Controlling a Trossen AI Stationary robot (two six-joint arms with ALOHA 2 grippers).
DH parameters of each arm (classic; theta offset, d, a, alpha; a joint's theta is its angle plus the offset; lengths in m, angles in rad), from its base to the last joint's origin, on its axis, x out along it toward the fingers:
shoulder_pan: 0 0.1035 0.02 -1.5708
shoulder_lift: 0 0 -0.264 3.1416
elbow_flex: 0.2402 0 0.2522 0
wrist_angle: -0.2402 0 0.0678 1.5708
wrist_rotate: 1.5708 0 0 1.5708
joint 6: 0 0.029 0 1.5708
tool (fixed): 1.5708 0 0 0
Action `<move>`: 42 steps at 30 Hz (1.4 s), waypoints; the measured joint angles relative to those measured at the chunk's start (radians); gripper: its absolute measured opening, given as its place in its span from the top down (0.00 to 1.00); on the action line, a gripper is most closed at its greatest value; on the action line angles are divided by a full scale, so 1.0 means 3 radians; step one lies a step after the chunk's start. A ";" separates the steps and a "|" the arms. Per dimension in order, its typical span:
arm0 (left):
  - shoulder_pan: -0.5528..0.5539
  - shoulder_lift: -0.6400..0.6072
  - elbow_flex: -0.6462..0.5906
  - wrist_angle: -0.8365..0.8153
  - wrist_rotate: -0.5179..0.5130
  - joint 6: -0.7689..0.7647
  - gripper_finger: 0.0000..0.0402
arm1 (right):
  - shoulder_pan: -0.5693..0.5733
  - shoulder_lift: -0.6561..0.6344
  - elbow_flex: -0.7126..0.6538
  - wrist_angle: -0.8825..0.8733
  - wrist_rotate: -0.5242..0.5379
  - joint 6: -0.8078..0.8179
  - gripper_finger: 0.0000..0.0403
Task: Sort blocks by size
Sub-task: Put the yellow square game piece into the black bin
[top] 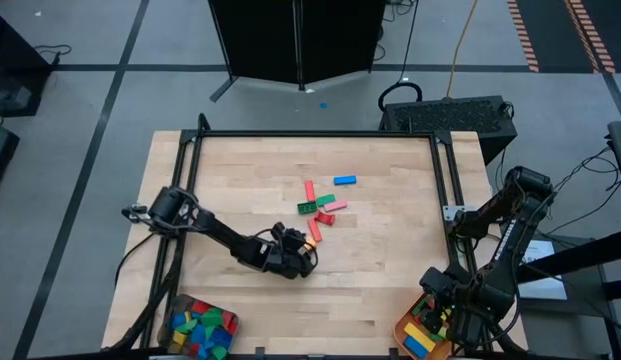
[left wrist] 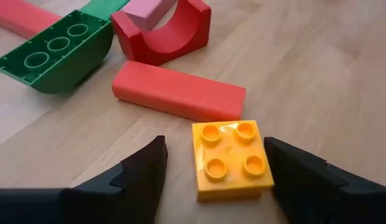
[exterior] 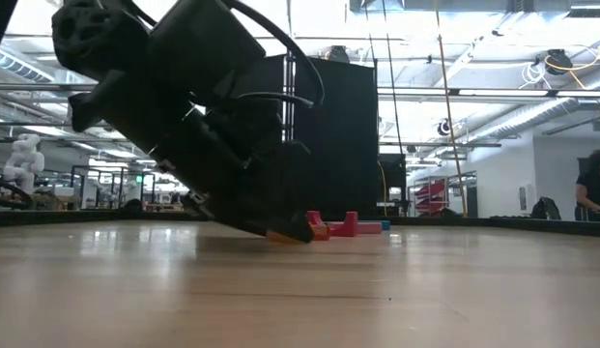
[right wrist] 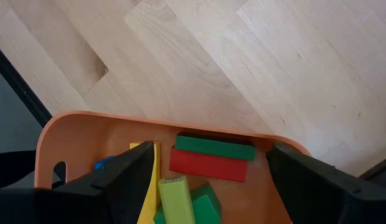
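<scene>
Left claw (left wrist: 214,174) spread around yellow square block (left wrist: 232,158).
Block flanked, ungripped, beside long red block (left wrist: 179,91); right claw (right wrist: 208,180) held spread over orange tray (right wrist: 74,134).

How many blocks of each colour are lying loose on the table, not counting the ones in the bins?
Red blocks: 3
Green blocks: 2
Pink block: 1
Blue block: 1
Yellow block: 1
Total: 8
</scene>
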 joint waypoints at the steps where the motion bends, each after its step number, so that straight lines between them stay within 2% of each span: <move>1: 0.0016 0.0005 -0.0001 -0.0009 0.0036 -0.0012 0.37 | 0.0000 0.0000 0.0000 0.0000 0.0000 0.0000 0.25; 7: 0.0014 -0.0001 -0.0006 -0.0086 0.0065 -0.0201 0.68 | 0.0000 0.0000 0.0000 0.0000 0.0000 -0.0001 0.25; 10: -0.0012 -0.0106 -0.0011 -0.0107 0.0132 -0.0183 0.68 | 0.0000 0.0000 0.0000 -0.0001 0.0000 -0.0001 0.25; 14: -0.0112 -0.0464 -0.0031 -0.0295 0.0446 -0.0023 0.68 | 0.0000 -0.0001 0.0000 -0.0009 0.0010 -0.0022 0.25; 19: -0.0324 -0.1169 -0.0019 -0.0726 0.0566 0.0234 0.68 | -0.0001 -0.0003 0.0000 -0.0029 0.0148 -0.0025 0.25; 24: -0.0756 -0.1922 -0.0018 -0.1416 0.1055 0.0225 0.68 | 0.0000 -0.0003 0.0000 -0.0047 0.0172 -0.0084 0.25; 26: -0.1008 -0.2151 -0.0018 -0.1750 0.1156 0.0049 0.68 | -0.0001 -0.0003 0.0000 -0.0048 0.0172 -0.0088 0.25; 29: -0.1432 -0.2406 -0.0018 -0.2402 0.1423 -0.0488 0.68 | 0.0000 -0.0003 0.0000 -0.0048 0.0172 -0.0086 0.25; 33: -0.1996 -0.2529 -0.0019 -0.3017 0.1781 -0.1249 0.68 | -0.0001 -0.0003 0.0000 -0.0048 0.0173 -0.0086 0.25; 37: -0.2492 -0.2535 -0.0019 -0.3234 0.2079 -0.1864 0.68 | -0.0001 -0.0003 0.0000 -0.0048 0.0172 -0.0086 0.25; 42: -0.2913 -0.2484 -0.0019 -0.3267 0.2139 -0.2300 0.68 | 0.0000 -0.0003 0.0000 -0.0048 0.0172 -0.0086 0.25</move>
